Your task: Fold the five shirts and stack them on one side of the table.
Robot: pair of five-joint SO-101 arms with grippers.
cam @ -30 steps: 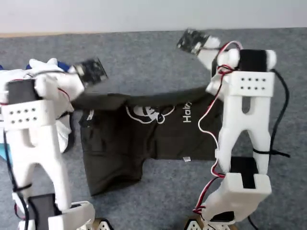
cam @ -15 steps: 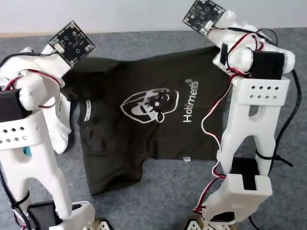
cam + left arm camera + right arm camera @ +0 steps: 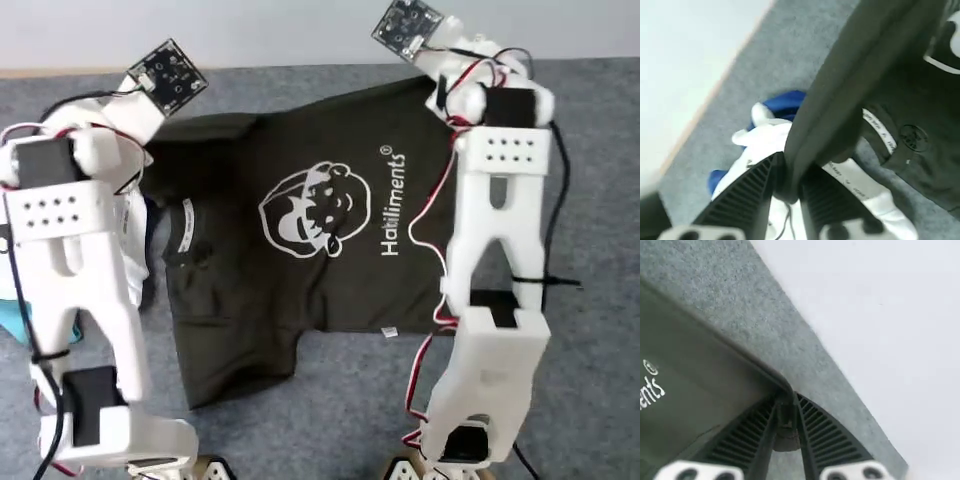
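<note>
A dark shirt (image 3: pixel 330 270) with a white face print lies spread on the grey table (image 3: pixel 300 90). Its far edge is lifted at both corners. My left gripper (image 3: pixel 148 135) is shut on the far left corner. In the left wrist view the left gripper (image 3: pixel 787 182) pinches the dark shirt (image 3: pixel 840 100) fold between its black fingers (image 3: pixel 752 187). My right gripper (image 3: pixel 438 95) is shut on the far right corner, and the right gripper (image 3: pixel 785 412) clamps the dark shirt (image 3: pixel 695 370) hem.
A heap of other shirts lies at the table's left side under the left arm: a white shirt (image 3: pixel 135 235), also the white shirt (image 3: pixel 765 137) over a blue shirt (image 3: pixel 785 100), and a teal shirt (image 3: pixel 12 320). A pale wall (image 3: pixel 880 315) borders the far edge.
Both grippers have carried the shirt's edge toward the far side of the table. The fold has opened, and the whole print now shows.
</note>
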